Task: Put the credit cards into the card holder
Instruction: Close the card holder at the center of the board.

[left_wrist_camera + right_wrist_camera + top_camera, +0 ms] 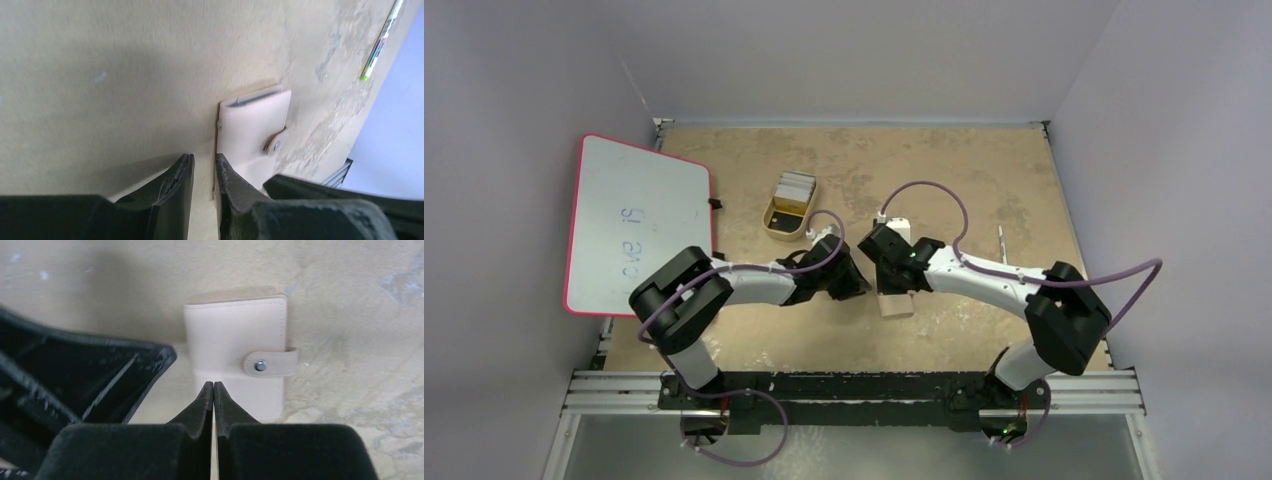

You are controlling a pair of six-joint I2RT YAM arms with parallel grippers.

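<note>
The card holder [895, 304] is a tan wallet lying closed and snapped on the table between both grippers; it also shows in the left wrist view [253, 132] and the right wrist view [235, 345]. My left gripper [856, 284] [204, 164] is slightly open and empty, its right finger at the holder's left edge. My right gripper [887, 272] [213, 386] is shut, its tips over the holder's near part below the snap strap. Pale credit cards [794, 186] stand stacked in a small yellow tray [774, 222] behind the left gripper.
A pink-framed whiteboard [639, 225] lies at the left edge. A pen [1001, 240] [382, 40] lies just behind the right arm. The left gripper's black body [95, 370] sits close beside the right fingers.
</note>
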